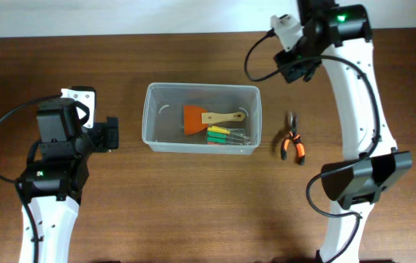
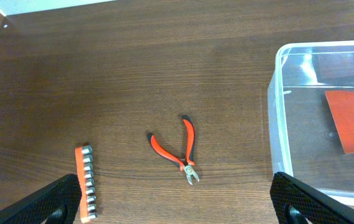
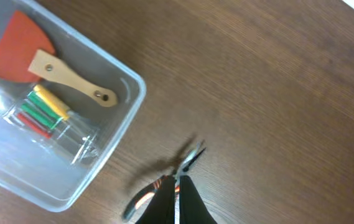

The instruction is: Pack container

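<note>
The container (image 1: 151, 109), a clear plastic bin, stands mid-table. It holds an orange scraper with a wooden handle (image 1: 206, 118) and a small case of coloured screwdrivers (image 1: 226, 136). It also shows in the right wrist view (image 3: 121, 130) and the left wrist view (image 2: 277, 124). Orange-and-black pliers (image 1: 293, 146) lie on the table to its right. My right gripper (image 3: 177, 190) is shut and empty, high above the blurred pliers (image 3: 189, 160). My left gripper (image 2: 177, 184) is wide open and empty, left of the container, above red cutters (image 2: 180, 149) and an orange bit holder (image 2: 86, 182).
My left arm (image 1: 54, 161) covers the table left of the container and hides the red cutters and bit holder from overhead. My right arm (image 1: 357, 109) runs along the right side. The table's far edge meets a white wall (image 1: 120, 14).
</note>
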